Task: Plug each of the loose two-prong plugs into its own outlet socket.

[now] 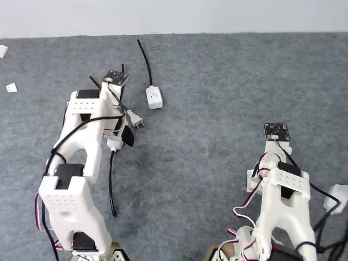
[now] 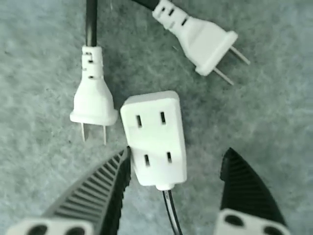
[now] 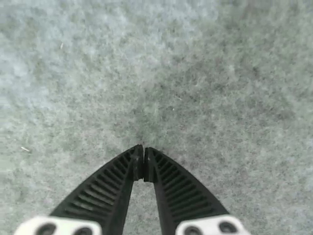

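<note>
My left gripper (image 2: 178, 155) is open and hangs just above a white double outlet socket (image 2: 154, 137) lying flat on the grey carpet, one finger (image 2: 110, 186) on each side of its cord end. One white two-prong plug (image 2: 93, 100) lies beside the socket, prongs free. A second plug (image 2: 205, 41) lies beyond it, also unplugged. In the high view this plug (image 1: 136, 120) shows beside the left arm, and another white single socket (image 1: 155, 98) on a black cord lies farther back. My right gripper (image 3: 143, 152) is shut on nothing over bare carpet.
A black cord (image 1: 111, 185) trails from under the left arm toward the table's front. Small white scraps (image 1: 11, 87) lie at the far left. A white object (image 1: 336, 198) sits by the right arm at the right edge. Open carpet lies between the two arms.
</note>
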Controlling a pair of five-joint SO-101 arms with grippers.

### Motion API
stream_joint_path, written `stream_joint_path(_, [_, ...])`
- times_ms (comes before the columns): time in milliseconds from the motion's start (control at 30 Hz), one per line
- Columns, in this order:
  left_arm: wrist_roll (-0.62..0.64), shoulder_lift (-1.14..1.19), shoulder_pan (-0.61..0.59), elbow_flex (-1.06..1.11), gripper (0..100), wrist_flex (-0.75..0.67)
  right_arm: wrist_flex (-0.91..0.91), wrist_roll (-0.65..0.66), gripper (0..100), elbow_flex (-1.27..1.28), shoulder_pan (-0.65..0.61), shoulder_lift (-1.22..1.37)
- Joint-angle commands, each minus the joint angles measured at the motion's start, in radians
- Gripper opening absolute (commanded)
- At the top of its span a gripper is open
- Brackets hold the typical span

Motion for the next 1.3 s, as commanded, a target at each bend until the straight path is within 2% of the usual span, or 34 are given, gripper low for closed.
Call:
stream_joint_path(0, [-0.012, -0.044, -0.009, 0.012, 28, -0.054, -0.013, 0.014, 1.0, -0.061, -0.008, 0.001])
stream_joint_path(267, [-0.003, -0.021, 0.014, 0.045, 27, -0.055, -0.013, 0.014, 1.0, -0.061, -0.008, 0.001])
stream_joint_path(600, [0.0, 0.112, 0.04, -0.125, 1, 0.051, -0.013, 0.014, 1.0, -0.061, -0.008, 0.001])
stream_joint_path(933, [0.331, 0.005, 0.048, -0.392, 1, 0.466, -0.013, 0.014, 1.0, -0.061, -0.008, 0.001])
stream_joint_path(1133, [0.557, -0.04, 0.06, -0.303, 1, 0.473, -0.013, 0.014, 1.0, -0.061, -0.007, 0.001])
stream_joint_path(1267, [0.606, -0.064, 0.098, -0.202, 1, 0.471, -0.013, 0.014, 1.0, -0.061, -0.007, 0.001])
